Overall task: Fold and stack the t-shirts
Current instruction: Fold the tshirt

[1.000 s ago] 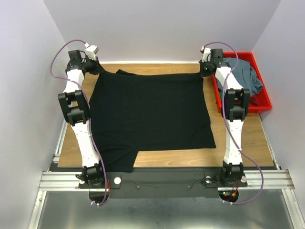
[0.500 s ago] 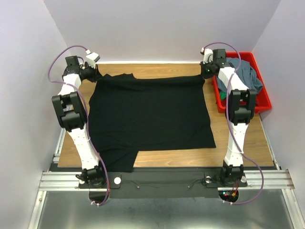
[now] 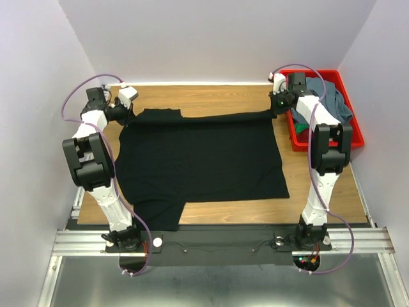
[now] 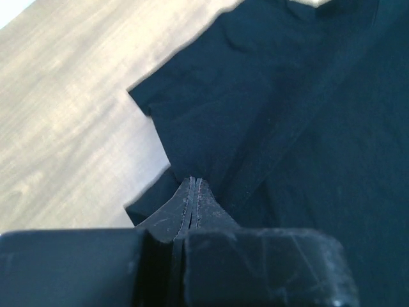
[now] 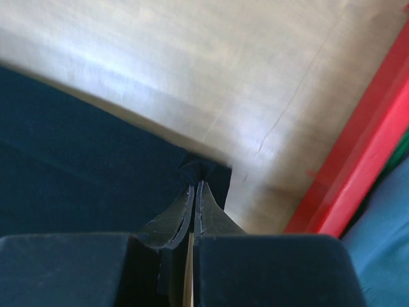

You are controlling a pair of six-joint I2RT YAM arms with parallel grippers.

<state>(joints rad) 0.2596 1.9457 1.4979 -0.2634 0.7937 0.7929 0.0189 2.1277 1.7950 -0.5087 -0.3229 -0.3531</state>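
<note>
1. Both arms have pulled back toward the near side since 1 s ago. The black shirt's (image 3: 204, 153) far edge came w/ them, so more bare table (image 3: 217, 96) shows at the far side.
2. L end effector (image 3: 130, 113): closed, pinching the shirt's far-left corner by the sleeve. Wrist view shows the tips pressed together w/ dark cloth at them.
3. R end effector (image 3: 276, 110): closed, pinching the far-right corner, just left of the bin (image 3: 354, 137). Wrist view shows the cloth corner caught at the tips, w/ wood beyond.
4. Far edge is stretched in a straight band between the two end effectors.
5. Rest of the black shirt lies spread flat mid-table. Its near-left part reaches the near table edge by the L arm base.
6. Red bin sits at the far right of the table. Grey-blue shirt (image 3: 332, 102) is bunched inside, partly behind the R arm.
7. Green shirt (image 5: 404, 150) shows only as a sliver inside the bin wall in the R wrist view.
</note>
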